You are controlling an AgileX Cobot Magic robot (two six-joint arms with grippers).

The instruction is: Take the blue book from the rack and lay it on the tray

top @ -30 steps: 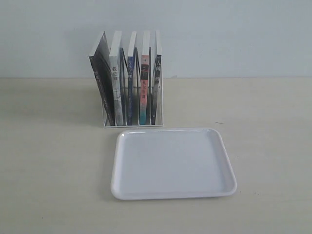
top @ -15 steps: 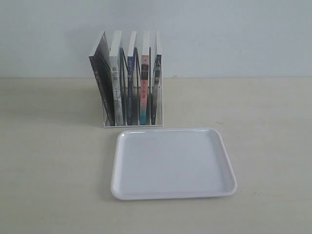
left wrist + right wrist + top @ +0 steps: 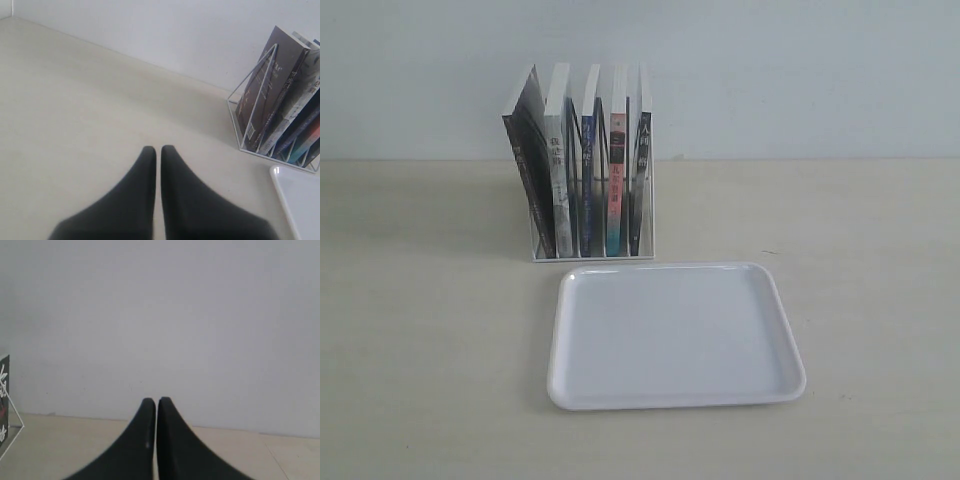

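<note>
The white rack stands upright at the back of the table with several books in its slots. The blue book is in the middle slot, narrow blue spine facing front, between a grey-spined book and the pink-and-teal-spined one. The white tray lies flat in front of the rack, with nothing on it. Neither gripper shows in the exterior view. My left gripper is shut on nothing over bare table, well away from the rack and the blue book. My right gripper is shut too, facing the wall.
A plain pale wall runs behind the table. The leftmost book leans outward in its slot. A corner of the tray shows in the left wrist view, and an edge of the rack in the right wrist view.
</note>
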